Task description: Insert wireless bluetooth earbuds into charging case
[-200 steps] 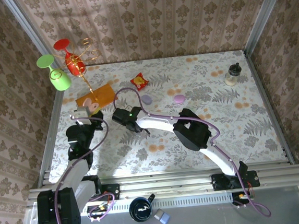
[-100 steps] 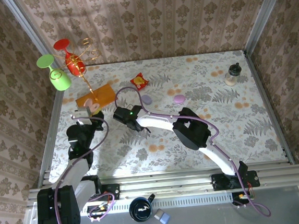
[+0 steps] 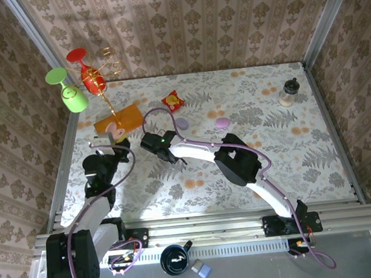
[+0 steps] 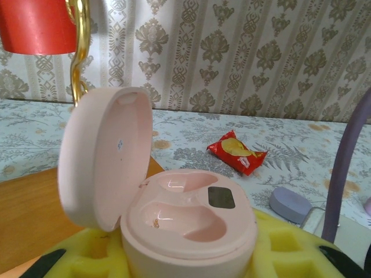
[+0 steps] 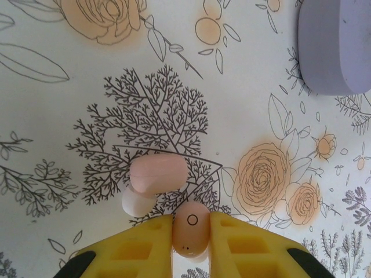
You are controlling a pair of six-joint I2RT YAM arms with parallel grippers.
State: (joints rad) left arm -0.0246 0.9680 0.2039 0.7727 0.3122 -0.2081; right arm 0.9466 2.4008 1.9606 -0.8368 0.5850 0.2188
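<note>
Standing well to the left of the red-and-yellow snack packet [image 3: 173, 101], a gold stand [image 3: 103, 87] carries a green goblet [image 3: 69, 92] and a red one [image 3: 85, 68]. Nearer and still left of the packet, the left gripper [image 3: 110, 136] is clamped on a pale pink charging case [image 4: 185, 226]. Its yellow pads [image 4: 284, 246] hug the base, the lid [image 4: 104, 156] is tipped up and both sockets are bare.

Below the packet, slightly left, the right gripper [image 5: 191, 238] is pinched closed on one pink earbud [image 5: 191, 223], held low over the floral tablecloth [image 5: 87, 75]. A second pink earbud [image 5: 156, 175] lies on the cloth just beside it.

A lilac case [image 3: 182, 122] rests just below the packet, a pinker case [image 3: 222, 122] lies to its lower right, and a small jar [image 3: 289, 92] stands far right of it.
</note>
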